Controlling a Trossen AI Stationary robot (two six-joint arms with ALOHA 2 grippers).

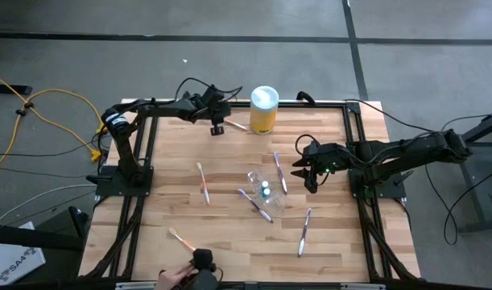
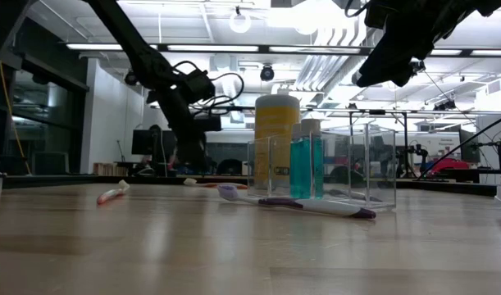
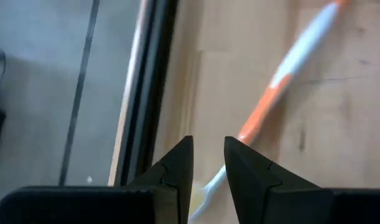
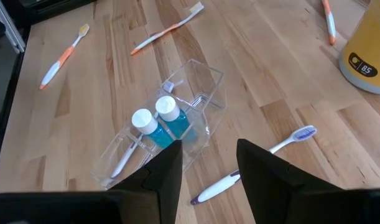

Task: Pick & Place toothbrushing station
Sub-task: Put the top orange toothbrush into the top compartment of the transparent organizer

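Observation:
An orange-and-white toothbrush (image 1: pixel 237 126) (image 3: pixel 283 74) lies on the wood by the table's far edge, left of the yellow canister (image 1: pixel 263 109). My left gripper (image 1: pixel 218 126) (image 3: pixel 208 146) is low over its bristle end, with a narrow gap between the fingers. The clear cup (image 1: pixel 262 189) (image 4: pixel 171 118) stands mid-table with two blue tubes (image 4: pixel 158 121) inside. Purple toothbrushes (image 1: pixel 279 171) (image 1: pixel 256 203) lie flat beside it. My right gripper (image 1: pixel 310 173) (image 4: pixel 208 162) hangs open above the table, right of the cup, with nothing between its fingers. My left gripper slants down over the toothbrush's bristle end (image 3: pixel 205 191), which shows through the gap far back between the fingers. One finger (image 3: pixel 239 168) covers part of the neck. I cannot tell whether the fingers touch it. The handle lies on the wood, running right from the fingers.
More toothbrushes lie flat on the table: a pink-orange one (image 1: pixel 203 184) at left centre, an orange one (image 1: pixel 181 239) near the front left, a purple one (image 1: pixel 304 229) at the front right. A person's hand (image 1: pixel 175 275) and a black object (image 1: pixel 201 262) are at the near edge.

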